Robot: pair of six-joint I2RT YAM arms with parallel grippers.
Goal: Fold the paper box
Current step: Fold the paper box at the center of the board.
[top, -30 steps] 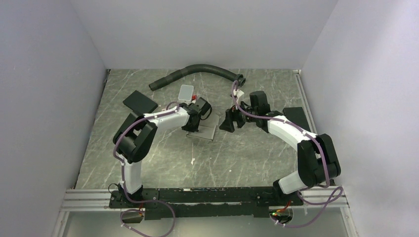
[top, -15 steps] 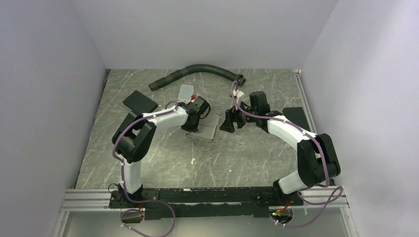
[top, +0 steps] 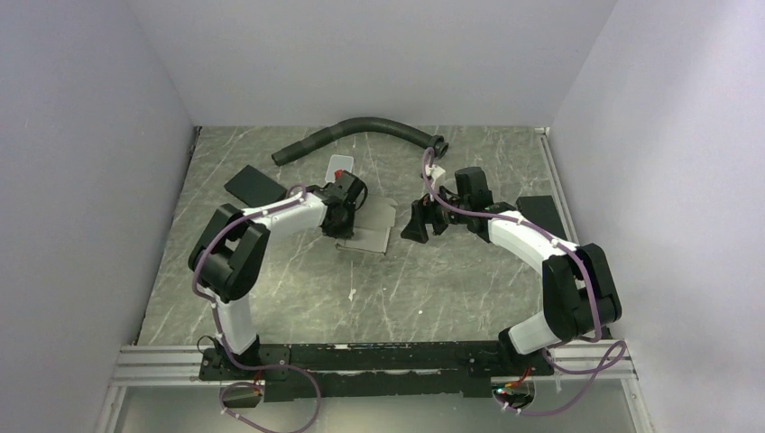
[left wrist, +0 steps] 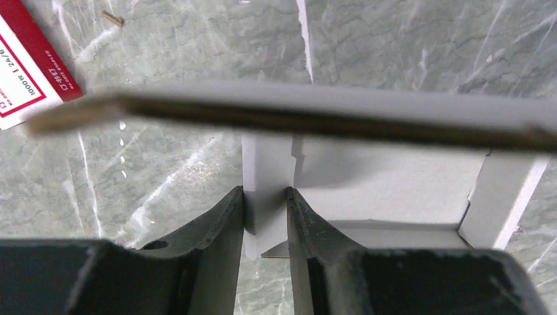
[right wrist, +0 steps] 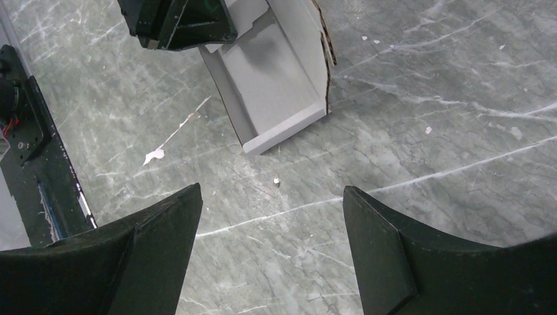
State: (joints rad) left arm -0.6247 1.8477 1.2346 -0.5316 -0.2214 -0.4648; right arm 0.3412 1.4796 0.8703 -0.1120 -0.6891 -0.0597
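From above, the left arm has swung its elbow outward over the last second. The left gripper (top: 343, 216) has barely moved and is still over the left part of the paper box (top: 377, 230). More of the white cardboard now shows than before. The box lies mid-worktop (top: 433, 289), between the two grippers, and is only partly folded. The right gripper (top: 417, 221) has not moved and hangs just beside the box's right edge. A black hose (top: 361, 131) lies at the back, well apart.

In the left wrist view, the left gripper's jaws have parted a little from a closed pinch. A narrow white tab of the box (left wrist: 394, 190) shows in the gap between the fingers (left wrist: 226, 223). I cannot tell whether they press on it or merely straddle it. One panel stands raised, its edge crossing the view. A red and white card (left wrist: 26, 65) lies off to the side.

In the right wrist view, the right gripper (right wrist: 270, 197) is spread wide over bare stone and holds nothing. The box (right wrist: 276, 85) lies ahead of it with a wall turned up.

My reading is that one crease has been let go and the side tab is next, so most of the folding remains.
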